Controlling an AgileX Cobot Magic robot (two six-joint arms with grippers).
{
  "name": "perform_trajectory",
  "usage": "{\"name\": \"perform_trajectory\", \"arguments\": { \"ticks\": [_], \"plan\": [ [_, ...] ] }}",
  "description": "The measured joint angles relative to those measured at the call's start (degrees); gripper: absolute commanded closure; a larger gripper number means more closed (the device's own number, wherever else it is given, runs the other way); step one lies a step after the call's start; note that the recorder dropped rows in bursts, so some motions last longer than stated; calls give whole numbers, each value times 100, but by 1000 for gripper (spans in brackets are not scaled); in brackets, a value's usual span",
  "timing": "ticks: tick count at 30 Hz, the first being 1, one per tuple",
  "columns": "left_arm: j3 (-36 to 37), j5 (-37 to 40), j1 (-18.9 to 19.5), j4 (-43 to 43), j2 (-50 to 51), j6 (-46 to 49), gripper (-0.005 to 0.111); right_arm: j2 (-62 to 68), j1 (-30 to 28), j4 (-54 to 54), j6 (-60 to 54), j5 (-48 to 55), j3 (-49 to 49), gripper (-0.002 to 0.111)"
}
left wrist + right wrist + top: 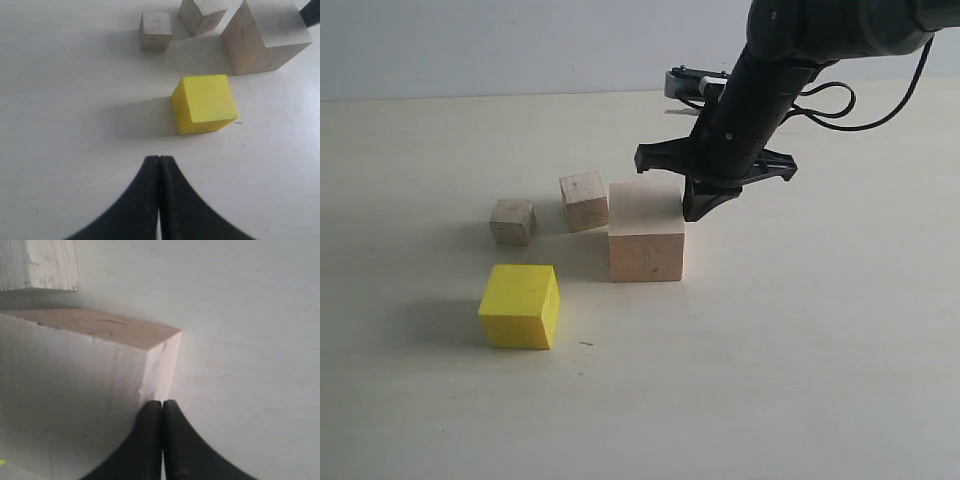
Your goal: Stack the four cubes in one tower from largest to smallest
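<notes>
Showing, in the exterior view, all four cubes unstacked around the middle of the desk (pixel 820 380): big cube (pixel 646 235) centremost, small cube (pixel 585 200) just beside its far-left corner, smallest cube (pixel 513 221) a little further toward the left edge, yellow cube (pixel 520 305) nearer the front edge and apart from the rest. Reaching down from the far right with the right gripper (pixel 692 212), jaws pressed fully together and gripping nothing, tips sitting at the big cube's right-hand top edge. Revealing only in the right wrist view how closely those tips are meeting an edge of the big cube, touching or just beside it; cannot tell which. Catching the left gripper (pixel 159 161) only in the left wrist view: jaws likewise closed and empty, hovering over bare desk, yellow cube lying near and ahead of the tips, the other three cubes beyond it.
</notes>
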Motion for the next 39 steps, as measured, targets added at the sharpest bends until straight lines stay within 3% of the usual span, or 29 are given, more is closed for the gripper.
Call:
{"name": "perform_trajectory", "arguments": {
  "ticks": [8, 14, 17, 21, 27, 33, 39],
  "plan": [
    [0, 11, 0, 0, 0, 0, 107, -139, 0, -81, 1, 77, 9, 108],
    [0, 11, 0, -55, 0, 10, 104, -1156, 0, -1303, 645, 21, 293, 108],
    [103, -138, 0, -484, 14, 252, 94, -1870, 0, -1543, 819, -105, 813, 108],
    [266, -348, 0, -1750, 309, 1273, 72, -2908, 0, -1088, 729, -298, 1675, 108],
    [299, -614, 0, -3303, 1234, 2763, 29, -4470, 0, -512, 523, -315, 2502, 108],
    [299, -673, -64, -4655, 2386, 4013, 29, -5631, 0, -336, 501, -72, 2732, 108],
    [8, -1006, -524, -4873, 3137, 4308, 29, -6419, 0, -141, 501, 199, 2732, 108]
  ]
}}
